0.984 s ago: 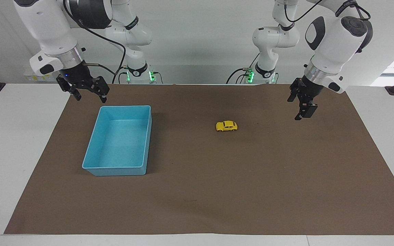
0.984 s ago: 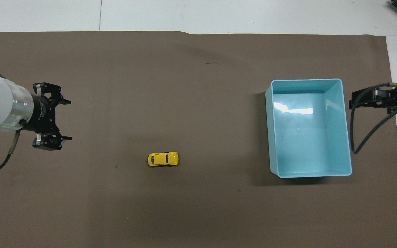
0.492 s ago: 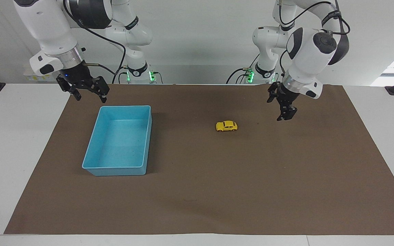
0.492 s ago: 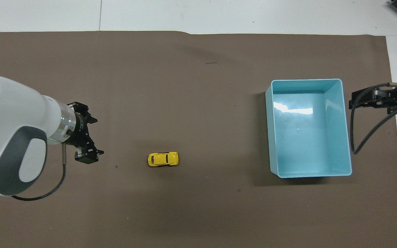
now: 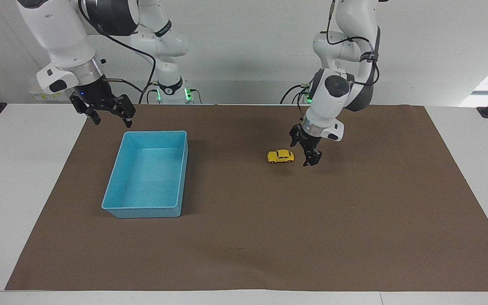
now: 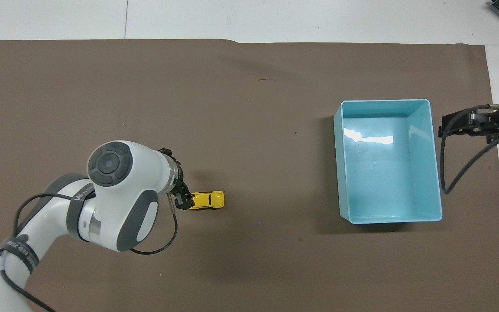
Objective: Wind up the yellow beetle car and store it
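Observation:
The yellow beetle car (image 5: pixel 281 156) (image 6: pixel 208 199) stands on its wheels on the brown mat, about mid-table. My left gripper (image 5: pixel 306 151) (image 6: pixel 183 198) hangs low over the mat just beside the car, on the side toward the left arm's end, open and holding nothing. There is a small gap between it and the car in the facing view, while from overhead its tip overlaps the car's end. My right gripper (image 5: pixel 112 120) (image 6: pixel 448 125) waits open and empty above the mat, by the blue bin's side toward the right arm's end.
An empty blue bin (image 5: pixel 142 210) (image 6: pixel 340 164) sits on the brown mat (image 5: pixel 269 237) toward the right arm's end. The right arm's black cable (image 6: pixel 457 164) loops beside the bin.
The left arm has swung in from its end of the table and come down beside the car. The car, the bin and the right arm have not moved.

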